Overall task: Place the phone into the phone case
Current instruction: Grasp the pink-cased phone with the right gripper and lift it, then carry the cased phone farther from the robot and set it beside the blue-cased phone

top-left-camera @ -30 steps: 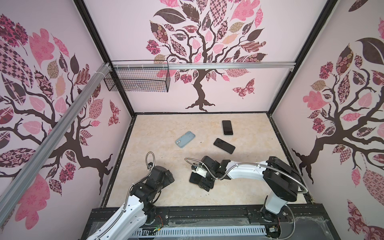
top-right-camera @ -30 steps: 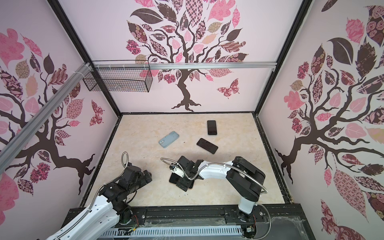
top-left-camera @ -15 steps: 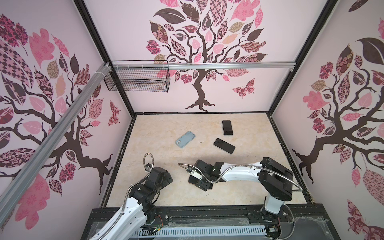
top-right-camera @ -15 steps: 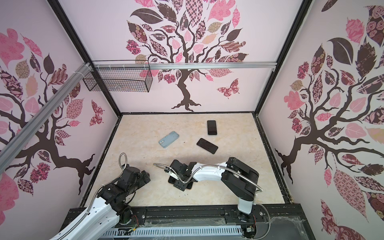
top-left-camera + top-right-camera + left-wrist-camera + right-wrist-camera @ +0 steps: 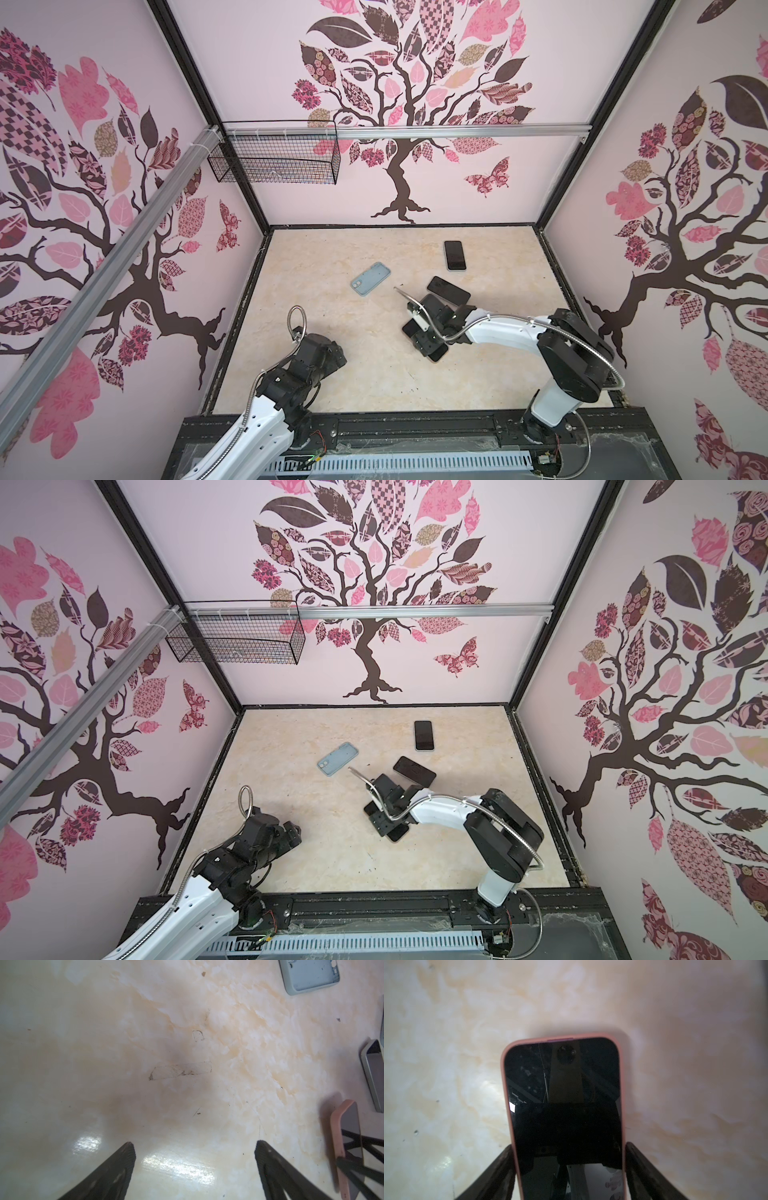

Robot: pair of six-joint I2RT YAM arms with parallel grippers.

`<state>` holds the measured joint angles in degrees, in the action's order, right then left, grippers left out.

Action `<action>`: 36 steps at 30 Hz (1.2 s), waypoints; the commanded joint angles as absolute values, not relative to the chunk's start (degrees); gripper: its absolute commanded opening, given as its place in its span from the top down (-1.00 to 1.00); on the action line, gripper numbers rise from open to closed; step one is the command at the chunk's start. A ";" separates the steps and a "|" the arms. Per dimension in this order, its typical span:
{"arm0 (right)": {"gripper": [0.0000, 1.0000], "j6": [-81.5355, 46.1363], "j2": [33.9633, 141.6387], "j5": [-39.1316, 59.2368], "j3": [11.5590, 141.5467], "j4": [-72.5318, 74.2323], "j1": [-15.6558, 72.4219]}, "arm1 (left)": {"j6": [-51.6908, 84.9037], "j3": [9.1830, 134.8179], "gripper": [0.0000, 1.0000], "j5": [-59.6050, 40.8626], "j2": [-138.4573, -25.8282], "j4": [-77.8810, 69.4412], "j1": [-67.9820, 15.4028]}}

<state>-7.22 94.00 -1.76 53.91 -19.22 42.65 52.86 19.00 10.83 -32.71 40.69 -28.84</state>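
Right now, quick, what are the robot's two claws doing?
Left gripper: open, holding nothing.
Right gripper: closed on the two long sides of the pink-cased phone.

Enclosure: pale pink walls point(image 5: 457, 199) with tree-and-leaf decals; black frame posts point(image 5: 180, 62) at the corners. Floor point(image 5: 316, 249): cream marbled sheet, glossy, with glare patches just by the left gripper point(image 5: 194, 1142) and a tape outline point(image 5: 180, 1070) ahead of it. Aluminium rail point(image 5: 540, 132) crosses the back wall. A wire basket point(image 5: 274, 160) hangs from it, well beyond that gripper.
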 commanded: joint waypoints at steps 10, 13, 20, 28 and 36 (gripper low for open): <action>0.73 -11.25 96.48 -1.46 70.08 -20.55 18.67 | 49.17 18.58 -0.87 5.70 -32.06 36.32 -28.51; 0.74 -10.37 99.34 -4.19 74.73 -20.93 15.49 | 49.11 19.67 -0.87 5.02 -32.41 36.47 -28.52; 0.79 -8.13 107.42 -11.06 84.47 -20.23 10.12 | 49.24 22.10 -0.87 1.96 -33.44 36.86 -28.55; 0.79 -6.94 117.13 -10.00 93.16 -18.27 6.43 | 49.60 22.82 -0.94 0.01 -31.84 37.42 -28.51; 0.77 -5.94 127.94 -8.75 105.85 -22.95 4.51 | 51.33 22.49 -0.95 -0.18 -29.76 38.93 -28.74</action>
<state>-7.29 124.66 -9.06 100.64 -22.06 5.02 50.61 20.38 -0.25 -30.44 38.44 -28.80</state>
